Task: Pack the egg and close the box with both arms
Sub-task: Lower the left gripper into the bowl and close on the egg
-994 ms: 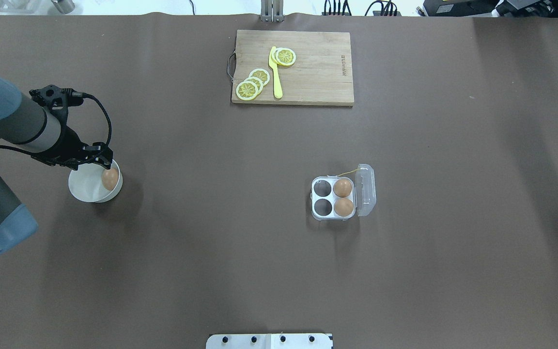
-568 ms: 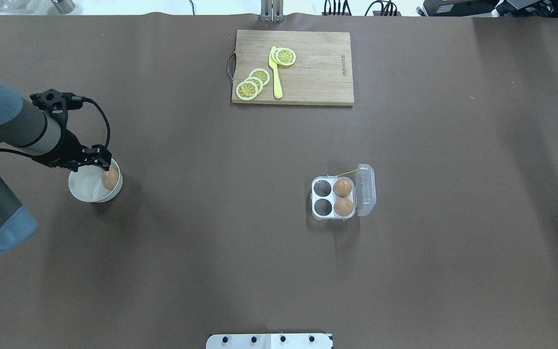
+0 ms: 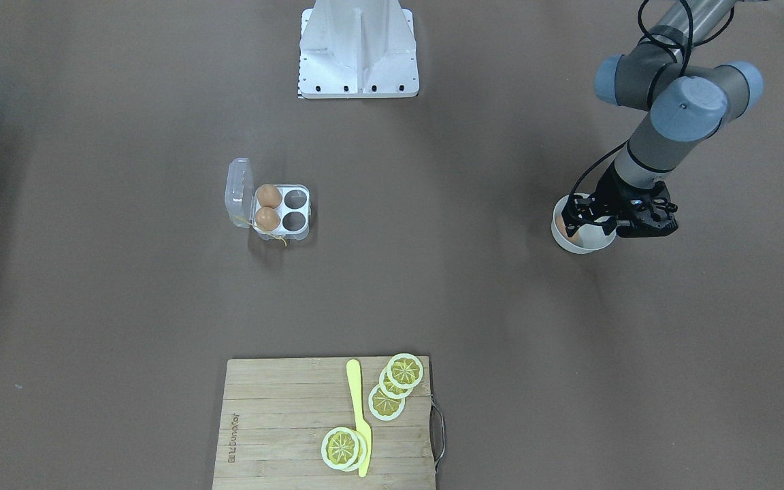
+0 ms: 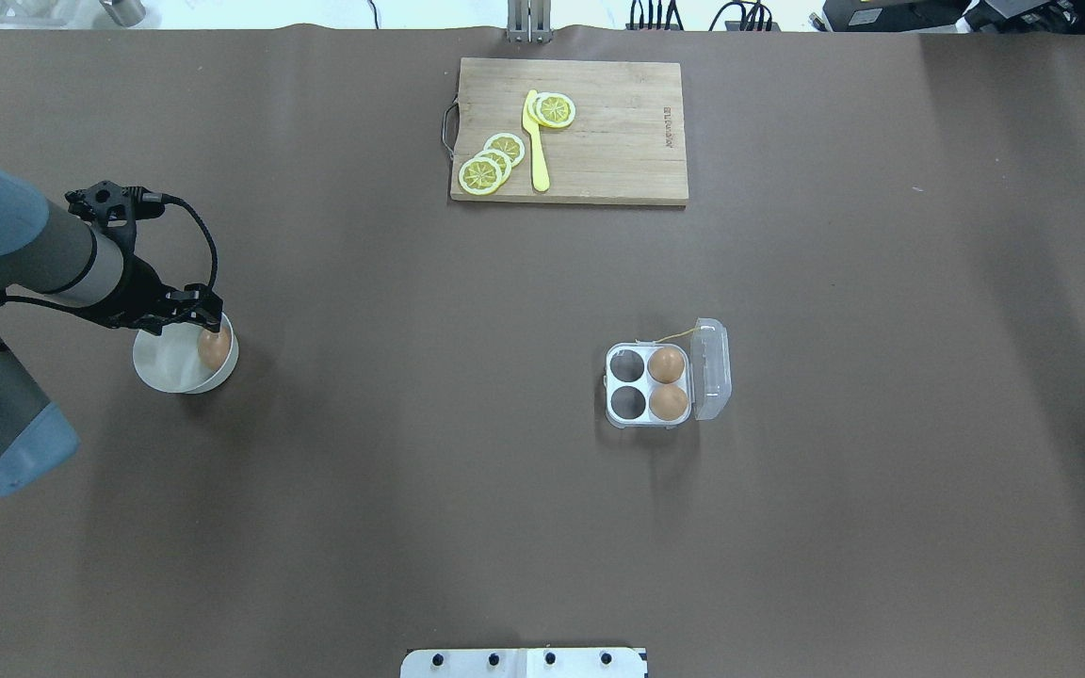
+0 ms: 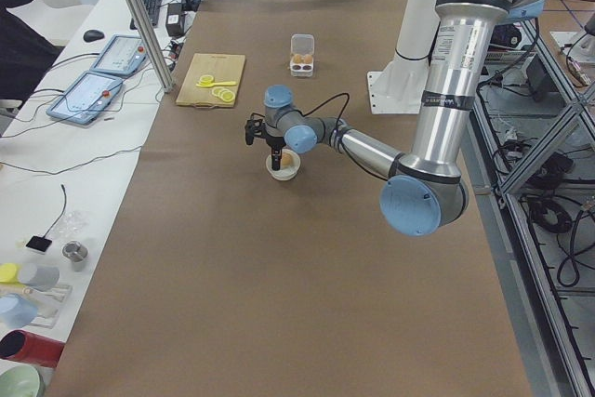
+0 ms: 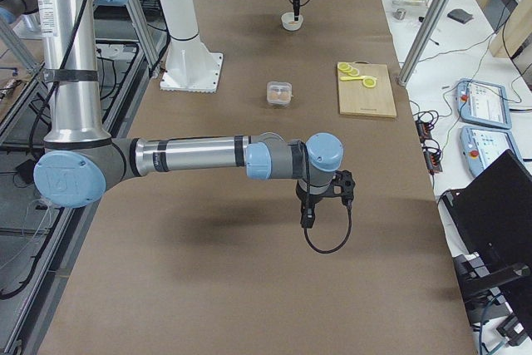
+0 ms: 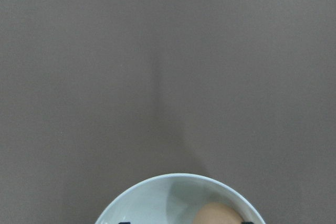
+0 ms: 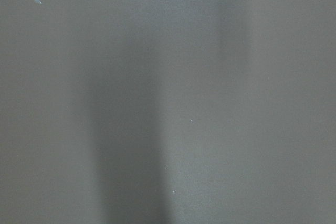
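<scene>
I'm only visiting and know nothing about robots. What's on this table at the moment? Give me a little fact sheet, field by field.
box: lid open
packed eggs: two, in the cells next to the lid; the other two cells are empty
loose egg: lying in the white bowl
left pincer: open, down at the bowl, fingers on either side of the loose egg
right pincer: over bare table, away from the box; open or shut unclear
elsewhere: cutting board with lemon slices and a yellow knife

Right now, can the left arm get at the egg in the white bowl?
Probably yes: the left gripper hangs open right above the bowl, the egg lies uncovered inside, and nothing stands between them.
</scene>
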Robot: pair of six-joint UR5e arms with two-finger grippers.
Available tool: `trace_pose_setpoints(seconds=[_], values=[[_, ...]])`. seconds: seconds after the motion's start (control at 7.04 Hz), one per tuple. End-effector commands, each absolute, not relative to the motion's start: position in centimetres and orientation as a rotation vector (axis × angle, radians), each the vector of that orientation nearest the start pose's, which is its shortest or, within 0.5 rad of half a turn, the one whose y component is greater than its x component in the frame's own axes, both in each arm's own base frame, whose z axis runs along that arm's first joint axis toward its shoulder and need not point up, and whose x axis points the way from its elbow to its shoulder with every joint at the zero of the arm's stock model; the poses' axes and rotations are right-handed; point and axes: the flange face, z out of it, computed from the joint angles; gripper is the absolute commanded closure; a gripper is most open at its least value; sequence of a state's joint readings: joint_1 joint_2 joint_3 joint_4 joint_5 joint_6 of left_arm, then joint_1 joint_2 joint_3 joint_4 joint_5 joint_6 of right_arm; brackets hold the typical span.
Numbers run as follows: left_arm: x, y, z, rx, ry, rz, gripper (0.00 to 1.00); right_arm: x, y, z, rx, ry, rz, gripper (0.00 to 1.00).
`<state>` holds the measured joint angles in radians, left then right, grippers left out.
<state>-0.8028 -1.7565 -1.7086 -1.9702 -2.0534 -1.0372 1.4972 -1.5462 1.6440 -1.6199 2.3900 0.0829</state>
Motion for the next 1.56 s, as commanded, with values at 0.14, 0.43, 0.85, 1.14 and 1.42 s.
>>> trace_pose_setpoints(seconds=[0.14,0.43,0.85,1.14,1.42], values=[[34.8,-47.5,45.3,0.070,0.848,-0.082,0.24,2.3,-50.7,61.2,-0.018,-0.820,-0.011,0.00],[35.4,-47.1,45.3,0.064,0.849,-0.072,0.24,2.3,-50.6,61.2,-0.019,-0.820,-0.011,0.00],[36.5,-46.3,45.3,0.043,0.848,-0.077,0.24,2.3,-50.7,61.1,-0.015,-0.819,-0.013,0.00],[36.6,-46.2,45.5,0.041,0.846,-0.073,0.24,2.3,-50.9,60.8,-0.009,-0.819,-0.015,0.00],[36.7,-45.9,45.8,0.036,0.840,-0.071,0.25,2.3,-50.8,60.9,-0.012,-0.819,-0.014,0.00]])
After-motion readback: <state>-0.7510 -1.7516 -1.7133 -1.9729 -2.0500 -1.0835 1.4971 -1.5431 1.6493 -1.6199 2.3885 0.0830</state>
